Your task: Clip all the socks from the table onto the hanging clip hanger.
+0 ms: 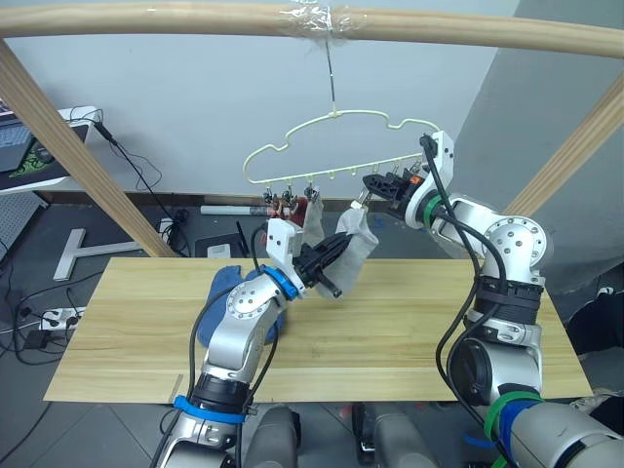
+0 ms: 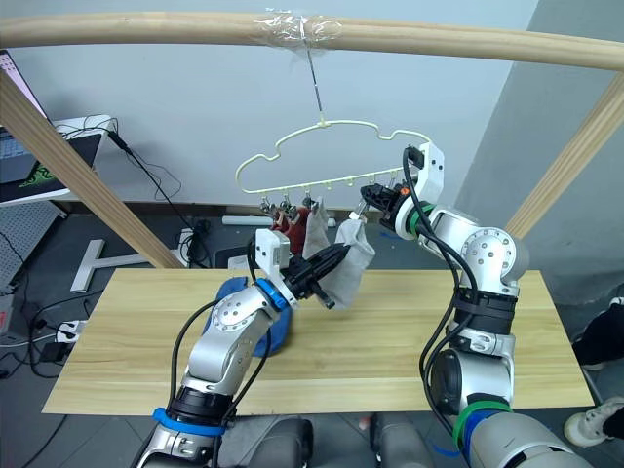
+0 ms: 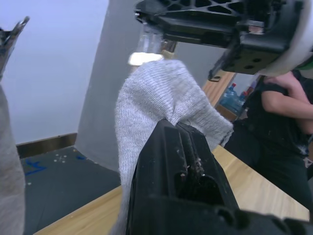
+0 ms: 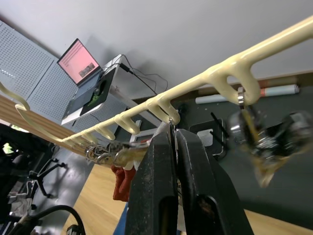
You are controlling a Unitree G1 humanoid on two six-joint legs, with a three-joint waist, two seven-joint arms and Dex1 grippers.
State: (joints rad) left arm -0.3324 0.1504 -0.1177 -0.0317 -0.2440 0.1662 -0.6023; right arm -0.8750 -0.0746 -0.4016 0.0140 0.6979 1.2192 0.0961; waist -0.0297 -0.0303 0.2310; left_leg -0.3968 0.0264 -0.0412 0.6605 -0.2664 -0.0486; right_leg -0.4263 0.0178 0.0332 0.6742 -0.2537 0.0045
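The pale-yellow clip hanger (image 1: pixel 331 132) hangs by its hook from the wooden pole. A rust red sock (image 1: pixel 276 207) and a light grey sock (image 1: pixel 314 220) hang from clips near its left end. My left gripper (image 1: pixel 336 258) is shut on another light grey sock (image 1: pixel 359 239) and holds it up just under the hanger's middle. My right gripper (image 1: pixel 378 185) is shut on a dark metal clip (image 4: pixel 170 125) directly above that sock. Blue socks (image 1: pixel 226 291) lie on the table (image 1: pixel 409 331) behind my left arm.
The round wooden pole frame (image 1: pixel 195 19) spans the top, and its slanted legs (image 1: pixel 68 146) stand at both sides. A laptop (image 4: pixel 80 61) sits on a stand at the far left. Cables lie on the floor. A person (image 3: pixel 279 98) sits beyond the table's right end.
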